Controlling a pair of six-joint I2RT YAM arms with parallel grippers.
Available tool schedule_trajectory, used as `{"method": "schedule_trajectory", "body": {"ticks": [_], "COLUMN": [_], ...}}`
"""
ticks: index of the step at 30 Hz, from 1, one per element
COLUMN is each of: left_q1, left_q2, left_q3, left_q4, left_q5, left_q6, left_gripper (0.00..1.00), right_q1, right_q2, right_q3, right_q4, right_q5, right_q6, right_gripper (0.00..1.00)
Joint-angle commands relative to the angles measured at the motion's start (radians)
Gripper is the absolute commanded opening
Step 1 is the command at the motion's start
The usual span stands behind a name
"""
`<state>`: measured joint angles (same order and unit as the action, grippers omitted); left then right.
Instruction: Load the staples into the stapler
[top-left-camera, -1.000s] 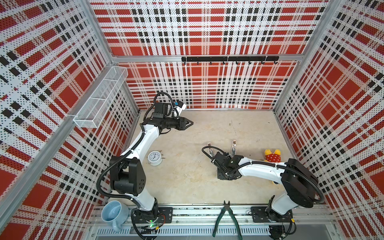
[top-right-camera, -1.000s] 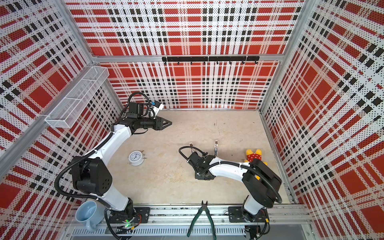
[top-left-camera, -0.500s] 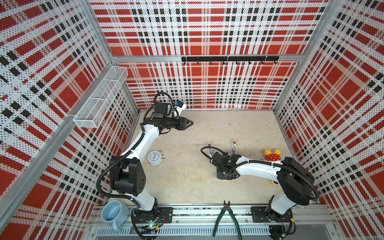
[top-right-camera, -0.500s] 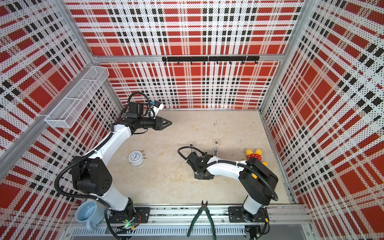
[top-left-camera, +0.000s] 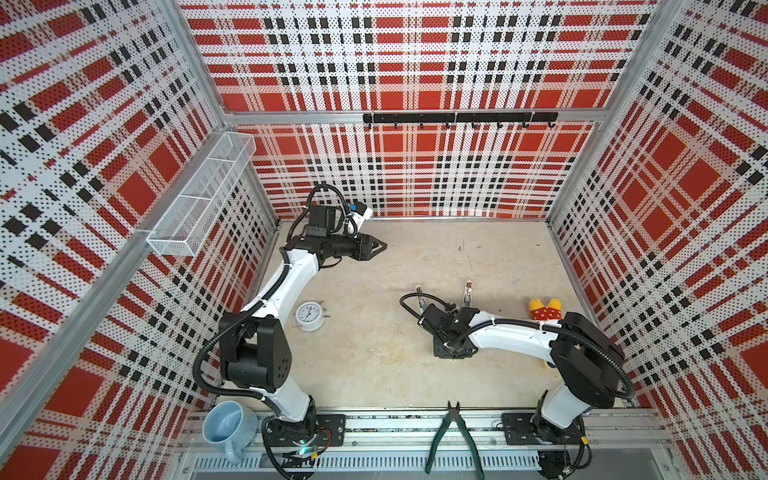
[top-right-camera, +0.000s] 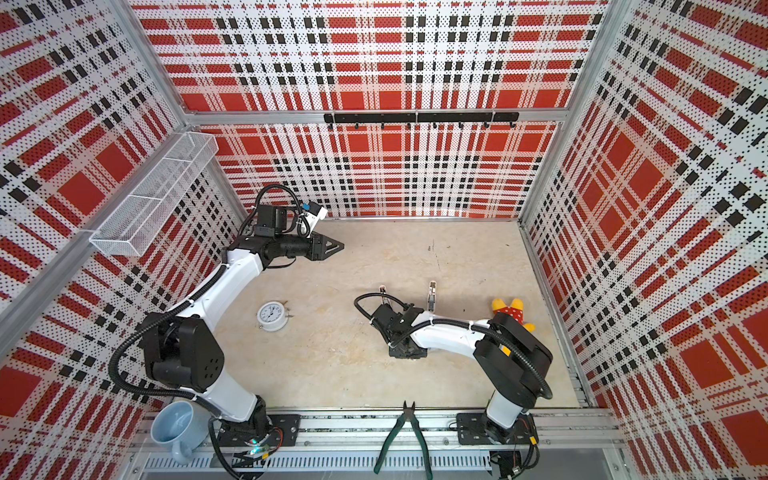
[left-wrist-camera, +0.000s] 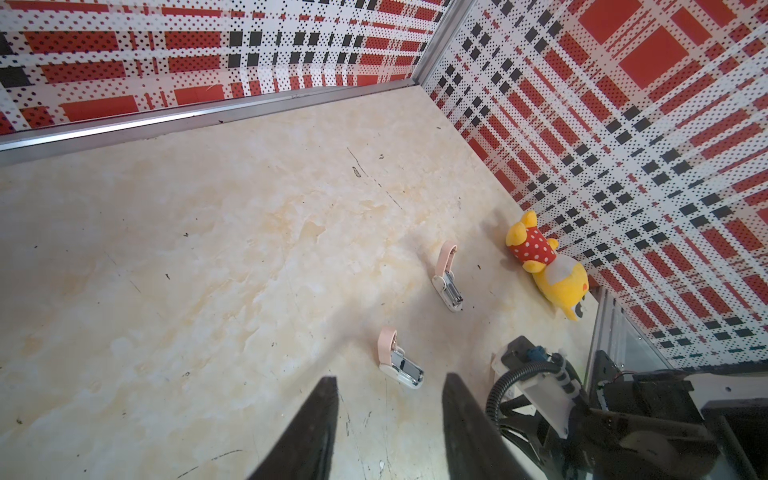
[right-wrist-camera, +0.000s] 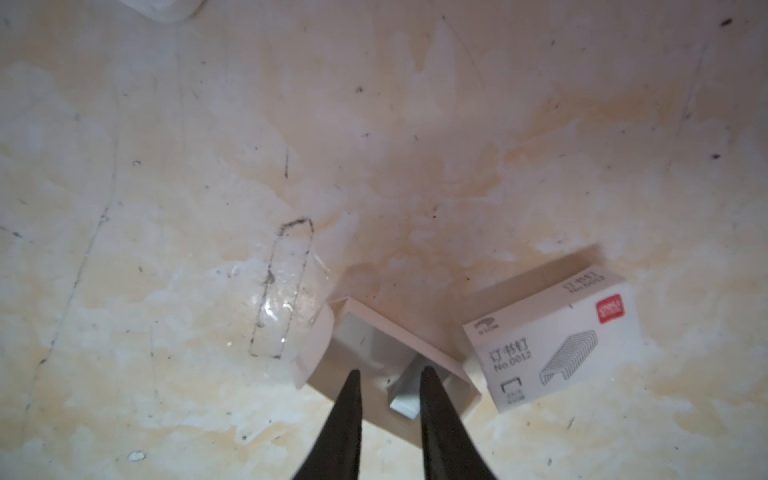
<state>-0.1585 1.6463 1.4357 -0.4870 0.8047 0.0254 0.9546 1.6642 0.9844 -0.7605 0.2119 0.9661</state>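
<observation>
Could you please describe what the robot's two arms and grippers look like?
The left arm and right arm share white link shells, bulky black joints and black corrugated cable looping alongside. The left gripper and right gripper are black, each with two slim fingers tapering to points. No markings are readable.

Red plaid walls (top-left-camera: 415, 62), grey staples (right-wrist-camera: 405, 401), yellow plush (left-wrist-camera: 561, 286)
</observation>
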Motion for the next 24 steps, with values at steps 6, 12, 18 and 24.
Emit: {"method": "schedule_trajectory", "body": {"ticks": [6,12,18,24], "left_q1": [-0.003,0.000,0.004,0.005], "left_q2": [-0.033,-0.037,-0.042,-0.044], "left_q3": [-0.014,-0.015,-0.018,-0.015], "left_q4": [0.021,0.016,0.015,0.013], "left_q5": [0.013,0.013,0.011,0.010], "left_q6": [-0.013,-0.013,-0.014,-0.015], "left_gripper": [0.45,0.45,0.45,0.45], "right_q1": [0.007,0.007,0.006,0.007], "right_q2": [0.034,0.093,0.107,0.133], "right_q3": [0.045,0.123,0.126,0.169], "right_q4": [-0.002,-0.021,0.017,0.046], "right_q5": [0.031,0.032,0.018,-0.003], "right_q6": [-0.015,-0.069,-0.092,-0.146], "right_gripper": [0.27,0.26,0.26,0.26]}}
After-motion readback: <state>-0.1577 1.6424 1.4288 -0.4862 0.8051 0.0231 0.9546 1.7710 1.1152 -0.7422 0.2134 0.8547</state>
